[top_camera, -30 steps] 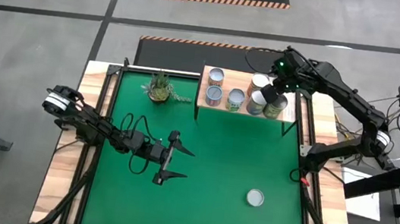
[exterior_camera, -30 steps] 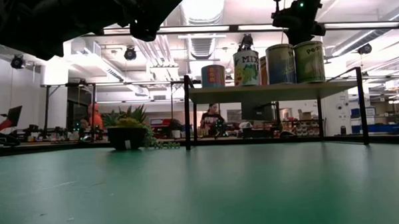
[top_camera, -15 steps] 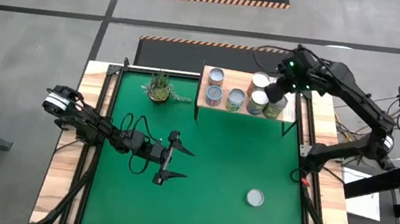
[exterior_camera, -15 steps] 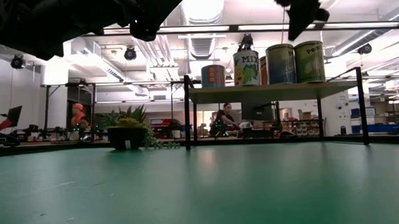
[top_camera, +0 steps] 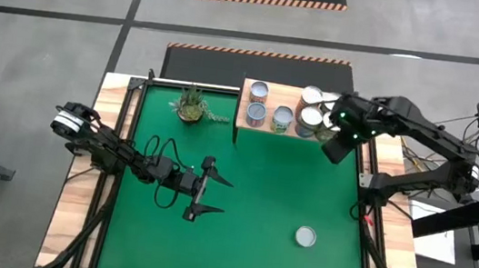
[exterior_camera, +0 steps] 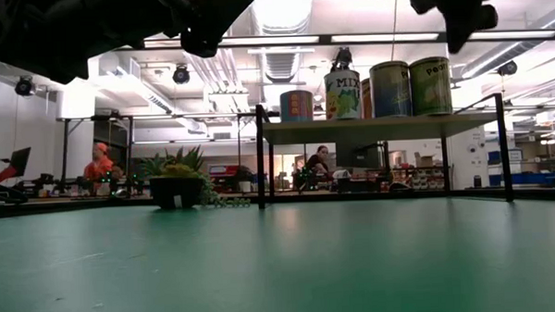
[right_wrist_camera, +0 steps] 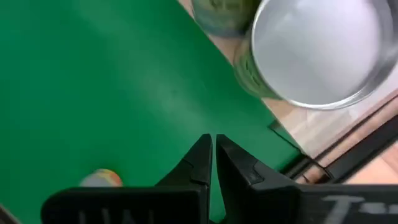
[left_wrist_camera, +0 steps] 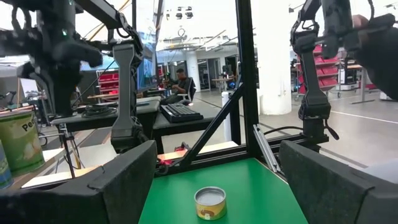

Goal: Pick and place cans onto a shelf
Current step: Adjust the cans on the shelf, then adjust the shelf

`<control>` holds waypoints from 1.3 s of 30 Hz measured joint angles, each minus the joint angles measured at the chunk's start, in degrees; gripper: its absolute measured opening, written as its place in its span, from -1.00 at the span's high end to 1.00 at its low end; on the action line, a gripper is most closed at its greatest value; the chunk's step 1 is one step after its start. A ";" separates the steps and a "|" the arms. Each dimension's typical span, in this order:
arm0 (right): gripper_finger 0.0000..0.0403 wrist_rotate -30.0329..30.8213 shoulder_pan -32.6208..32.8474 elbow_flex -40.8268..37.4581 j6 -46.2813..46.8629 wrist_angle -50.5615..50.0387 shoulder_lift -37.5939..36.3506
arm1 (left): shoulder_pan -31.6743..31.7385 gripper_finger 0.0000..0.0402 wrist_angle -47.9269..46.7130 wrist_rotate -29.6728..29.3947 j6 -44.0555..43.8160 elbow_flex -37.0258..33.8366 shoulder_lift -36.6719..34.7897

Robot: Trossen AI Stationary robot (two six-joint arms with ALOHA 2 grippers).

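Note:
The light-wood shelf [top_camera: 345, 140] stands at the table's far right on thin black legs and carries several cans [top_camera: 282, 118], which stand upright on it in the low view [exterior_camera: 391, 88]. One more can [top_camera: 305, 237] stands alone on the green mat near the right; the left wrist view [left_wrist_camera: 210, 203] shows it too. My right gripper [top_camera: 336, 150] is shut and empty, hovering just off the shelf's near edge beside the nearest can's silver top [right_wrist_camera: 320, 50]. My left gripper [top_camera: 210, 194] is open and empty above the middle of the mat.
A small potted plant [top_camera: 191, 103] stands on the mat left of the shelf. The wooden table rim [top_camera: 70, 214] and a black frame border the green mat [top_camera: 261, 182]. People show in the room beyond the table [exterior_camera: 97, 162].
My right gripper has left the cans at the shelf's right end and gone toward the table's near edge, to just off the shelf's near edge. The cans on the shelf stay upright where they were.

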 joint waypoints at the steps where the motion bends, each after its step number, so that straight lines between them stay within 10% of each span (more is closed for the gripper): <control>1: 0.94 0.97 0.20 -0.93 -0.02 0.09 0.10 | -0.01 -0.60 0.00 0.00 0.00 0.00 0.00; 16: 0.94 11.84 -0.09 -3.68 -0.36 2.59 0.87 | 0.00 -0.60 0.00 0.00 0.00 0.00 0.00; 39: 0.94 10.03 -0.18 -2.17 -0.33 3.78 -0.76 | 0.00 -0.60 0.00 0.00 0.00 0.00 0.00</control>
